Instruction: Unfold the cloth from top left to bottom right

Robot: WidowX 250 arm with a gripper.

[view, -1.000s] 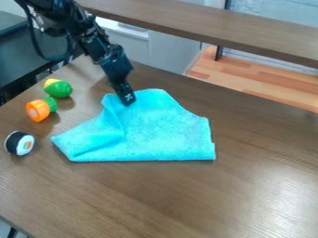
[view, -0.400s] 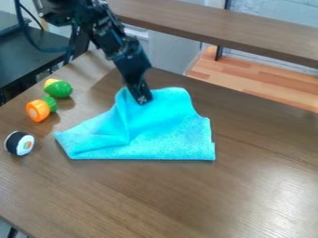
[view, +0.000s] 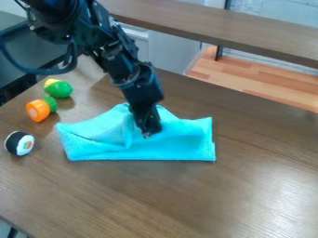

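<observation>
Cloth (view: pixel 124 148), matt, fuzzy; tabletop (view: pixel 186 200), glossy wood-grain; sushi piece (view: pixel 19 143), smooth.

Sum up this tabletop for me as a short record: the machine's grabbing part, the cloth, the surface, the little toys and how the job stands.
Pincer: black robot pincer, pointing down at the cloth's rumpled middle
Cloth: bright turquoise fabric cloth, creased and bunched, near edge fairly straight
Surface: brown wood-grain table
Toys, far to near, left of cloth: green-and-yellow rounded toy; orange-and-green toy; black-and-white round toy
Job: cloth not yet spread flat
</observation>
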